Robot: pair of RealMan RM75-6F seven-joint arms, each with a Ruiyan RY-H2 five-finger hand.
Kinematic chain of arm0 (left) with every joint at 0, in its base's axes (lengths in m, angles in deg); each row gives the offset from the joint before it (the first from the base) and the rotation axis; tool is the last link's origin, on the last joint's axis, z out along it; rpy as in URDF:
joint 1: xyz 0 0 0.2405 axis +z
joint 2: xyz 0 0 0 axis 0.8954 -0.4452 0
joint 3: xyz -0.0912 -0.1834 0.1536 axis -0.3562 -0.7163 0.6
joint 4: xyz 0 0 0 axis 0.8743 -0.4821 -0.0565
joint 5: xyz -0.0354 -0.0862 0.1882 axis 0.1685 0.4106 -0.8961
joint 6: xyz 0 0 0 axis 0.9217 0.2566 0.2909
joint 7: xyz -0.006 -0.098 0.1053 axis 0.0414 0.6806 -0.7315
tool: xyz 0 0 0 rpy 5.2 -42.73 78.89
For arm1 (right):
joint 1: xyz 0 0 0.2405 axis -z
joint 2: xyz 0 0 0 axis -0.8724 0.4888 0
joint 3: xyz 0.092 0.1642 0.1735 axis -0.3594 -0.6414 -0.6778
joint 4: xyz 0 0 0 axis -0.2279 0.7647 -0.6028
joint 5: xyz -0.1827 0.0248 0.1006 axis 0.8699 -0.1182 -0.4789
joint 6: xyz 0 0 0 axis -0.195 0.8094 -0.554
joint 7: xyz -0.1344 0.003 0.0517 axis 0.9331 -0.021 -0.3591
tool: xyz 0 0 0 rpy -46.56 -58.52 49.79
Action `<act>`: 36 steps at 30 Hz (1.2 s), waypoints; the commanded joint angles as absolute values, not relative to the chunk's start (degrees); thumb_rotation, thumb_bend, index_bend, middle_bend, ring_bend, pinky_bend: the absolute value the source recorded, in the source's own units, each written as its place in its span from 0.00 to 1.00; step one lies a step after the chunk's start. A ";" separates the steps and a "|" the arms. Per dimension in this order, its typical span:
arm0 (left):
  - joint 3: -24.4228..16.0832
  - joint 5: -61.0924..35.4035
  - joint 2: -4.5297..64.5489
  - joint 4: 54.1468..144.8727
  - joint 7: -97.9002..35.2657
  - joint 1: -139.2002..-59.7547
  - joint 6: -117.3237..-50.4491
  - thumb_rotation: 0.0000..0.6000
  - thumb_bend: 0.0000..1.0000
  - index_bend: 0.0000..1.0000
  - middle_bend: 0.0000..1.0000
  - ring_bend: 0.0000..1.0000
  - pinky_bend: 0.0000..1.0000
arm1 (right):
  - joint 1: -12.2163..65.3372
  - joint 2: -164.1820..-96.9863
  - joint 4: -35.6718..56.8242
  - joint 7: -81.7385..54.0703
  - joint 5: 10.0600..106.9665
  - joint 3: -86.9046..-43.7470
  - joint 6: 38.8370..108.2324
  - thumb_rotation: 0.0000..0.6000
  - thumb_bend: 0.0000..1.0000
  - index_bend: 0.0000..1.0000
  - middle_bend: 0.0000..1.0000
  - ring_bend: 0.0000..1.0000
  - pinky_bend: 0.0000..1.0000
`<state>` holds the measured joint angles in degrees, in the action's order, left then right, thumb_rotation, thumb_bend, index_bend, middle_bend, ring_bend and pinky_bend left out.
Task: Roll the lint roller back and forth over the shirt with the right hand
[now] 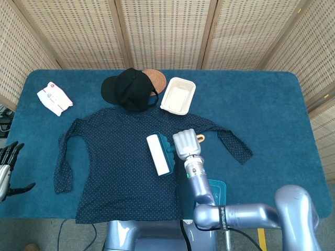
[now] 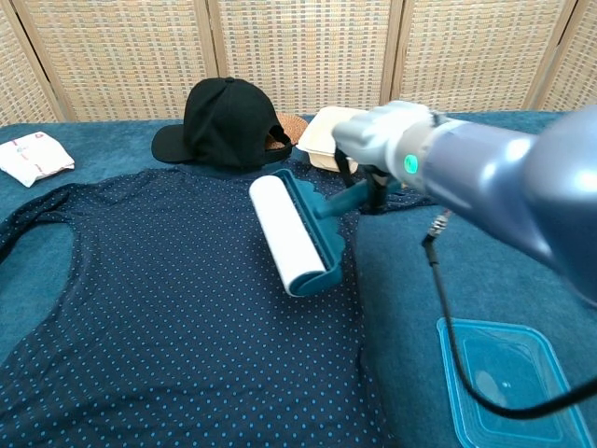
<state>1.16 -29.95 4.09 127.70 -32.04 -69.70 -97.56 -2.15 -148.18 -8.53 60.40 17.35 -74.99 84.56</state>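
Head view, left to right: left robot hand [image 1: 6, 166] at the desk [image 1: 272, 110] edge, fingers spread, holding nothing; white packet [image 1: 54, 98] far left; navy dotted shirt [image 1: 115, 167] spread flat; black cap [image 1: 128, 89] above its collar; lint roller [image 1: 159, 153] held tilted above the shirt's right side; right robot hand [image 1: 186, 145] wrapped around its teal handle; cream tray [image 1: 178, 95] beyond; clear teal lid [image 2: 508, 383] near front edge.

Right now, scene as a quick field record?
tool: lint roller, held above the shirt
right robot hand: grips the roller's handle
left robot hand: off the table's left edge, fingers apart, holding nothing
behind shirt: black cap, beige tray
far left: white packet
near right: teal lid
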 commanded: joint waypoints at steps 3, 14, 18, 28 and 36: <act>1.04 -29.23 3.79 127.05 -30.72 -70.27 -96.19 1.00 0.00 0.00 0.00 0.00 0.00 | -8.35 -153.38 -6.37 66.54 12.53 -78.23 88.26 1.00 0.85 0.73 1.00 1.00 1.00; 0.83 -28.34 3.37 126.22 -28.69 -70.74 -94.97 1.00 0.00 0.00 0.00 0.00 0.00 | -13.87 -161.15 1.40 69.79 10.18 -78.88 88.46 1.00 0.86 0.74 1.00 1.00 1.00; 1.02 -28.36 3.51 125.98 -28.75 -70.90 -94.56 1.00 0.00 0.00 0.00 0.00 0.00 | -13.33 -161.75 3.32 70.03 10.40 -77.22 88.20 1.00 0.86 0.74 1.00 1.00 1.00; 0.99 -27.91 3.87 126.06 -29.68 -71.05 -94.59 1.00 0.00 0.00 0.00 0.00 0.00 | -8.56 -157.79 5.58 71.41 13.18 -70.05 88.59 1.00 0.85 0.74 1.00 1.00 1.00; 1.14 -28.01 4.27 126.48 -30.94 -71.18 -94.72 1.00 0.00 0.00 0.00 0.00 0.00 | -4.40 -152.58 7.16 71.01 14.04 -67.77 88.25 1.00 0.85 0.74 1.00 1.00 1.00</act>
